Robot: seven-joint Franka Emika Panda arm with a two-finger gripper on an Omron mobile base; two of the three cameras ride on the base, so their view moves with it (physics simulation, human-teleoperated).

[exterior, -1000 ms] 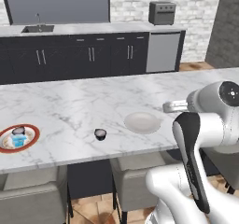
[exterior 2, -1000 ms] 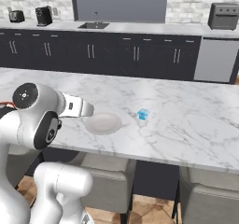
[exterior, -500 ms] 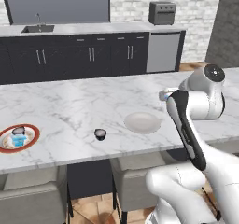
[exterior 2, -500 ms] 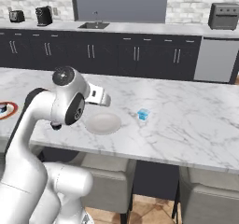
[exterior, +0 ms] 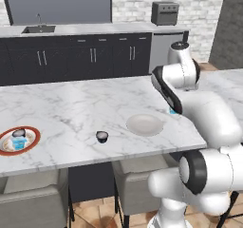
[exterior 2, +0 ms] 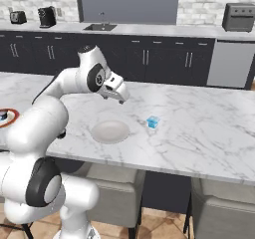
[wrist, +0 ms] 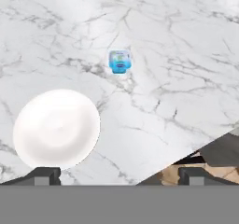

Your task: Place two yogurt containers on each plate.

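Swinging up and forward since a second back, the arm had carried its hand from close beside the robot's body out over the table, and the gripper hung above the marble, nothing in it, jaws spread wide. Going left to right in the left base view: the red-rimmed plate sat near the table's left end with two cups on it, a dark yogurt cup and a light blue yogurt cup touching or nearly so. Well to its right, a second dark cup stood alone on the bare marble. Right again lay the plain white plate, with nothing on it. Furthest right, the last blue cup stood near that plate but clear of it; the hand view had it at, above the white plate. By my reading one plate was served and the other waited on two cups, with the blue one the likely target. The risk was in the cup's smallness: jaws coming down slightly off-centre could nudge it sliding across the smooth marble, or tip it, and a careless release might let it roll off the rimless plate.
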